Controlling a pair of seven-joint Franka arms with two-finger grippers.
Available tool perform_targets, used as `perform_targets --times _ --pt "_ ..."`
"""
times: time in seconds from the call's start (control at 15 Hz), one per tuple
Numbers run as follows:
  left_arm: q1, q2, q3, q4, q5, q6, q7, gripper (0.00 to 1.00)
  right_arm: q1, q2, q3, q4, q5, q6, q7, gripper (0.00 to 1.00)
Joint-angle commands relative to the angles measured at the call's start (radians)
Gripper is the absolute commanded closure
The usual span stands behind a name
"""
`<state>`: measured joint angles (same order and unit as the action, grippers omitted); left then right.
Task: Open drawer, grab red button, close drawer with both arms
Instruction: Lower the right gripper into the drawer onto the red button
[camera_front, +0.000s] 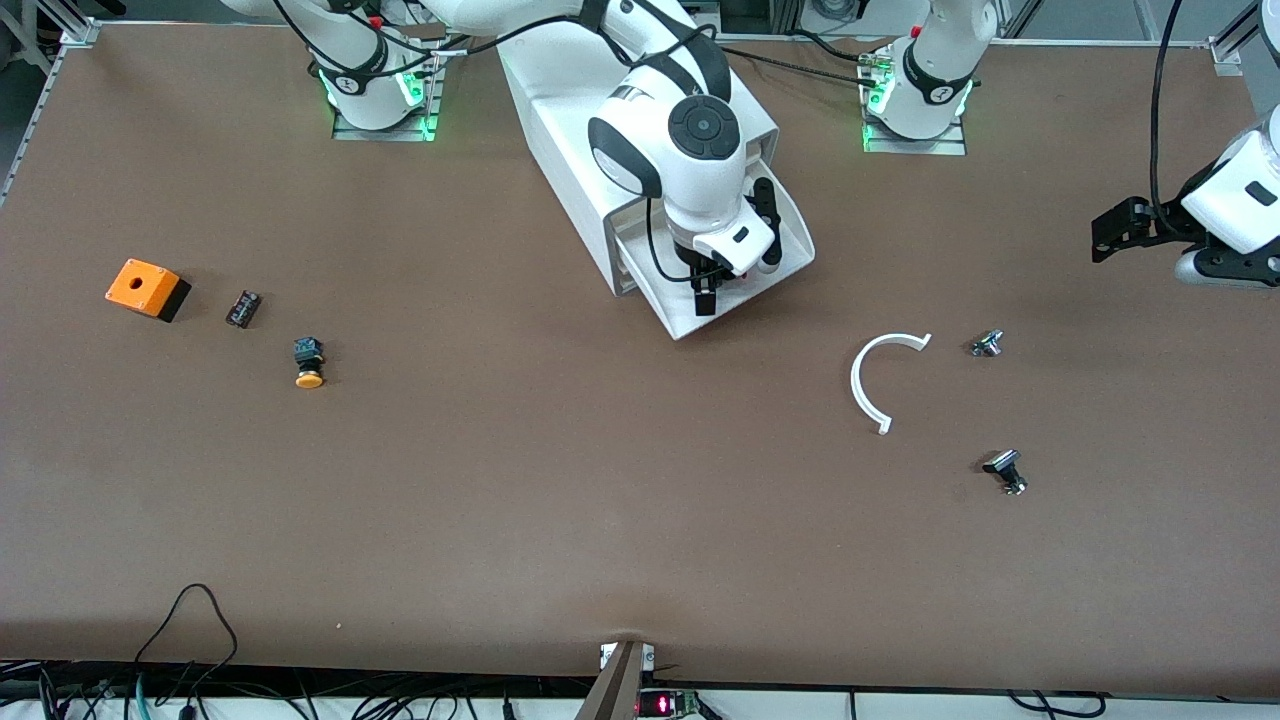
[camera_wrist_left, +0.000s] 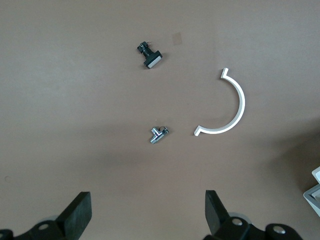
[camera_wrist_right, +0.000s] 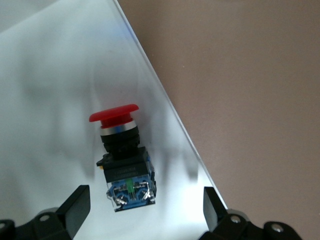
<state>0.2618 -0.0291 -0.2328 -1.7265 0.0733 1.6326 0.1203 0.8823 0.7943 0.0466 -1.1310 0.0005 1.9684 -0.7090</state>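
While your right gripper (camera_wrist_right: 142, 212) hangs spread wide, the button (camera_wrist_right: 122, 157) lies untouched between its fingers (camera_wrist_right: 75, 207) in the drawer (camera_wrist_right: 55, 75); your left gripper (camera_wrist_left: 147, 215) waits, equally open.

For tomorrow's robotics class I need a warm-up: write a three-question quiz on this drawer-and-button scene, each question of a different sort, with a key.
1. True or false: the drawer is pulled out of the cabinet.
2. The right gripper hangs over: A) the yellow-capped button B) the open drawer C) the white half-ring.
3. Fill in: in the right wrist view the button has a ___ cap.

Key: 1 true. 2 B. 3 red; it lies in the drawer, not yet gripped. The left gripper waits open over the table's left-arm end.
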Motion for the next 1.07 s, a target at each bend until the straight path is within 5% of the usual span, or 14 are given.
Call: perform_targets --times 0.0,0.13,0.27,0.67,1.0 --pt "-0.003 0.021 0.001 0.042 0.008 -0.033 -0.014 0.0 0.009 0.014 -0.005 0.004 -0.007 -0.002 -0.013 0.0" --pt "-0.003 0.021 -0.002 0.047 0.008 -0.033 -0.016 0.0 0.015 0.016 -0.005 0.004 -0.008 -0.002 -0.015 0.03" --pt "-0.003 0.02 -0.007 0.05 0.008 -0.039 -0.027 0.0 0.017 0.016 -0.005 0.007 -0.016 0.0 -0.018 0.25" --pt "-0.004 0.02 -0.011 0.051 0.005 -0.04 -0.027 0.0 0.018 0.02 -0.002 0.005 -0.071 0.033 -0.024 0.56" --pt "-0.004 0.021 -0.01 0.053 0.0 -0.053 -0.027 0.0 0.032 0.011 -0.005 0.02 -0.073 0.026 -0.01 0.73"
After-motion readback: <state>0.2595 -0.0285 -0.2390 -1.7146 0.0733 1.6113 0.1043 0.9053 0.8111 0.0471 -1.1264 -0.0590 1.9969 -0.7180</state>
